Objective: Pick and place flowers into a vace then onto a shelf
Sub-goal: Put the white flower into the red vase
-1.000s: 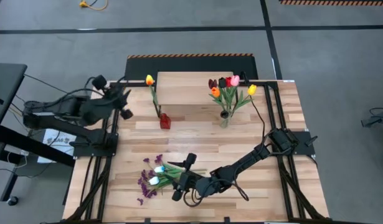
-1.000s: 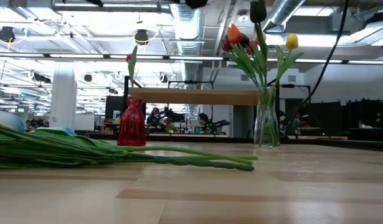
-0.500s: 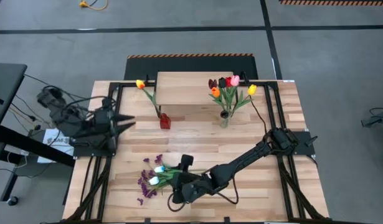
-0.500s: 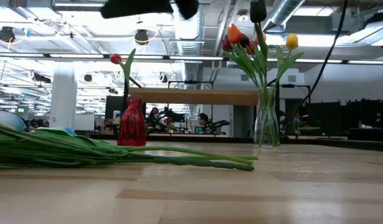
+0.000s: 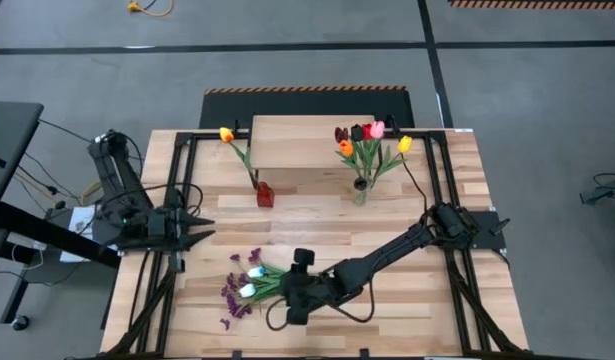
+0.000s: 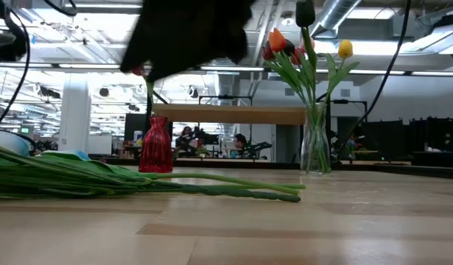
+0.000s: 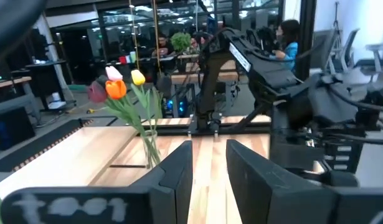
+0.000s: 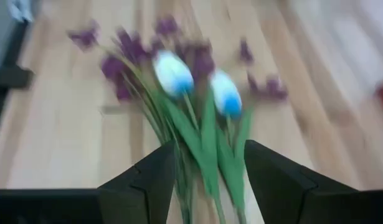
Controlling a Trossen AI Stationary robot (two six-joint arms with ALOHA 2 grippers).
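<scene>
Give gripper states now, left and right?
Left gripper: narrow gap, holding nothing.
Right gripper: open, fingers above the loose flowers' stems, not gripped yet.

The right arm reaches from its base at the table's (image 5: pixel 457 200) right edge toward the near edge, stretched low — its right gripper (image 5: pixel 287 296) sits over the near-left part of the boards, fingers (image 8: pixel 141 180) parted. The left arm is folded at the table's left edge, its left gripper (image 5: pixel 199 229) pointing inward — fingers (image 7: pixel 179 171) a narrow gap apart.
</scene>
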